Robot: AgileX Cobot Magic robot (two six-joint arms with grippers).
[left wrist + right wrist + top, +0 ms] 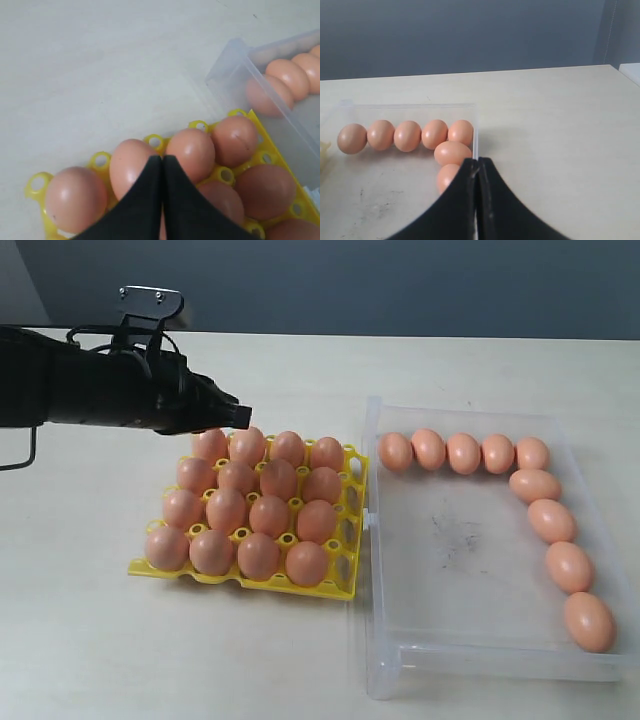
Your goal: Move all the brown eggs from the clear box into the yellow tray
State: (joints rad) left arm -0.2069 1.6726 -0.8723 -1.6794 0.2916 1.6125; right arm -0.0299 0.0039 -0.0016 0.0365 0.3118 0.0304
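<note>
**A:** Left tool (pixel 240 418)?

**B:** Closed tight, nothing in it. It hovers over the back row of the yellow tray (pixel 345 586). The right tool (pixel 478 161) is also closed and empty, off the near side of the clear box (pixel 480 664).

**A:** Brown eggs (pixel 270 515)?

**B:** Sixteen sit in tray cups, which keep them apart. Nine lie in an L against two box walls, probably so they cannot roll.

**A:** Unclear?

**B:** No free cup shows. The right arm is absent from the exterior view. The left wrist view cuts off most of the tray.
</note>
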